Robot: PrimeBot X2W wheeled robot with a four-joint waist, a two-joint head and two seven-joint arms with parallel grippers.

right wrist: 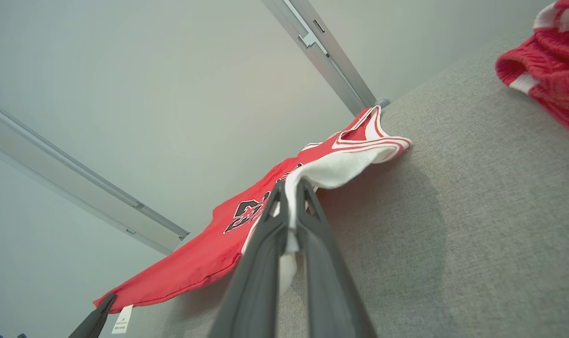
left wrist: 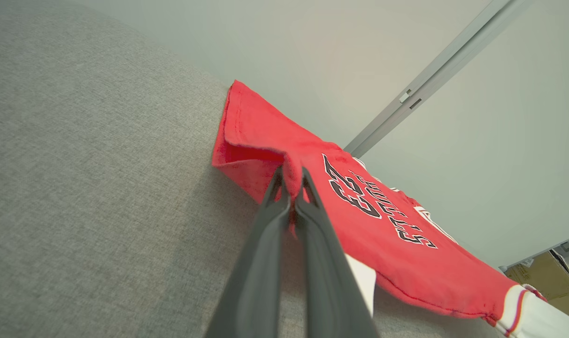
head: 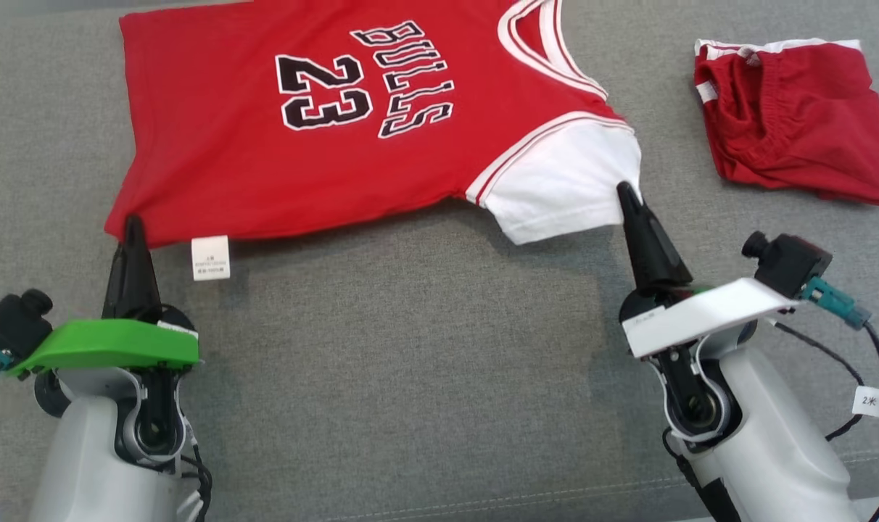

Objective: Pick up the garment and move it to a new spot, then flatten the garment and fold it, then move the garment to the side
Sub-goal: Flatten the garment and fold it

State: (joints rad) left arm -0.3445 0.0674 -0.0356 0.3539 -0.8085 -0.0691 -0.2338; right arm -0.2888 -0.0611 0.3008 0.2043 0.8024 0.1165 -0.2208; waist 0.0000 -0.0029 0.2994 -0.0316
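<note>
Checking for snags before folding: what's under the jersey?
Under the near edge of the jersey, pinched up by the left gripper and right gripper, only the grey surface shows. Farther in, the cloth hides whatever lies beneath.

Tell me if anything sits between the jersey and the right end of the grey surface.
Yes: red shorts lie on the grey surface right of the jersey, apart from it. Nothing separates the grippers from it: left gripper pinches its hem corner, right gripper its white sleeve.
</note>
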